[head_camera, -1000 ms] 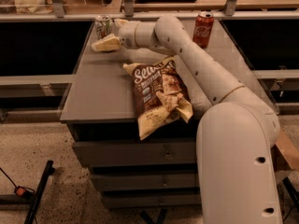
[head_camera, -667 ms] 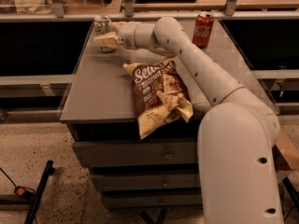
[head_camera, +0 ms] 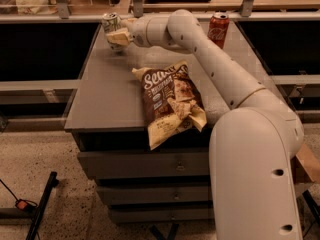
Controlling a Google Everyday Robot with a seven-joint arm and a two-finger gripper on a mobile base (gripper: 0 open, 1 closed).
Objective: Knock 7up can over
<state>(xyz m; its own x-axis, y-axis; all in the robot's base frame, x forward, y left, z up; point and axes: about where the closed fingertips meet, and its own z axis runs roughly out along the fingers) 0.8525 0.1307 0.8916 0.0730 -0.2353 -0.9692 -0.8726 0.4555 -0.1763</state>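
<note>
The 7up can point(head_camera: 110, 23), white and green with a silver top, stands at the far left corner of the grey cabinet top point(head_camera: 107, 91). It leans a little to the left. My gripper point(head_camera: 116, 36) reaches in from the right at the end of the long white arm point(head_camera: 210, 59). It is pressed against the can's front and hides the can's middle.
A red cola can point(head_camera: 219, 29) stands upright at the far right of the top. A brown chip bag point(head_camera: 171, 101) lies in the middle, hanging over the front edge. A railing point(head_camera: 75, 16) runs just behind the cabinet. Drawers sit below.
My gripper has moved only slightly up beside the can and now touches it. The can now leans slightly.
</note>
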